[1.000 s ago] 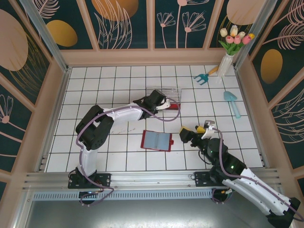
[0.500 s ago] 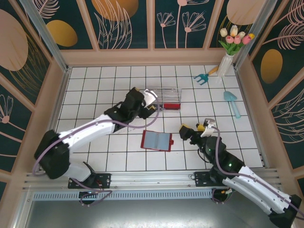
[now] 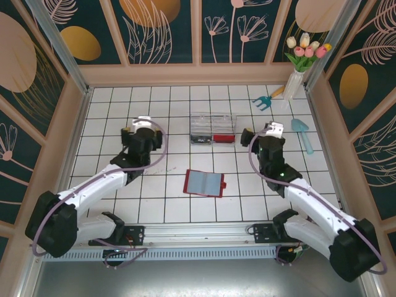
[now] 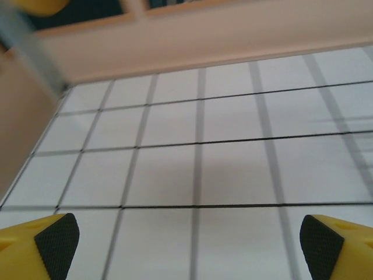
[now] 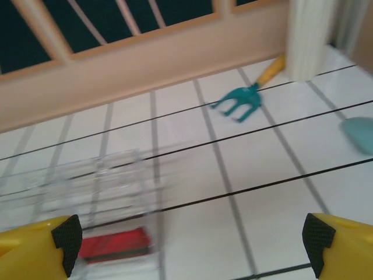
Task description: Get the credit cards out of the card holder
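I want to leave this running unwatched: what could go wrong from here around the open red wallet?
The dark-red folding wallet lies open and loose on the white tiled table, away from the open left gripper and right gripper; a one-armed pull may just drag it. The right gripper sits near the clear plastic tray and could knock it. Cards in the pockets are too small to tell, so a pinch might miss.

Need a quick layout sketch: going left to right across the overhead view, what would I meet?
left hand → red wallet → right hand → blue scoop
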{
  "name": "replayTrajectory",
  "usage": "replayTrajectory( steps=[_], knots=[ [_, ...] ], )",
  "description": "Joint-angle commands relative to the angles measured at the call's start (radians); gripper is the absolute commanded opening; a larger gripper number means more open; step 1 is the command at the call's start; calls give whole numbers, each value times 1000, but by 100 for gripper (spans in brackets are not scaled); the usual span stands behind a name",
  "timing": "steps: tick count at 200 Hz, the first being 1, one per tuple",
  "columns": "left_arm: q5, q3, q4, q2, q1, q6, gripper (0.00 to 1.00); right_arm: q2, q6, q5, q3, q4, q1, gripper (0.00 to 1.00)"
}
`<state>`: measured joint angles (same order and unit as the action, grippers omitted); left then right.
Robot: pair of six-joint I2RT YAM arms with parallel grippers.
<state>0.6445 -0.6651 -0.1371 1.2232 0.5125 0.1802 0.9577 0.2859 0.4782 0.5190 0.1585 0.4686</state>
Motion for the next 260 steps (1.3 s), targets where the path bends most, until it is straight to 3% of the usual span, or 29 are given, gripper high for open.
replayTrajectory(
  steps=[1, 25, 43, 65, 84, 106, 145, 176, 198, 211, 260],
  knots=[
    [7, 39, -100, -13, -110, 108, 99, 70, -168, -29, -6, 214, -98, 99],
    [57, 88, -208, 55, -232, 125, 99, 183, -233, -33, -33, 358, -210, 99],
    [-47, 123, -287, 83, -340, 157, 99, 268, -241, -68, -65, 466, -282, 99],
    [-38, 163, -463, 116, -374, 70, 99, 359, -233, -93, -109, 596, -345, 99],
    [-22, 163, -496, 205, -408, 33, 99, 431, -261, -132, -131, 701, -377, 99],
    [-20, 217, -629, 245, -429, 6, 99, 532, -269, -195, -149, 820, -415, 99],
    [-249, 352, -1007, 278, -437, -93, 99, 547, -249, -375, -199, 906, -481, 99],
    [-361, 388, -1044, 265, -455, -103, 99, 594, -273, -433, -305, 1149, -486, 99],
    [-389, 469, -1259, 321, -461, -116, 99, 581, -268, -430, -293, 1096, -484, 99],
    [-393, 446, -1157, 292, -463, -109, 99, 582, -269, -436, -293, 1097, -486, 99],
    [-389, 453, -1185, 298, -463, -112, 99, 582, -268, -438, -292, 1101, -486, 99]
  ],
)
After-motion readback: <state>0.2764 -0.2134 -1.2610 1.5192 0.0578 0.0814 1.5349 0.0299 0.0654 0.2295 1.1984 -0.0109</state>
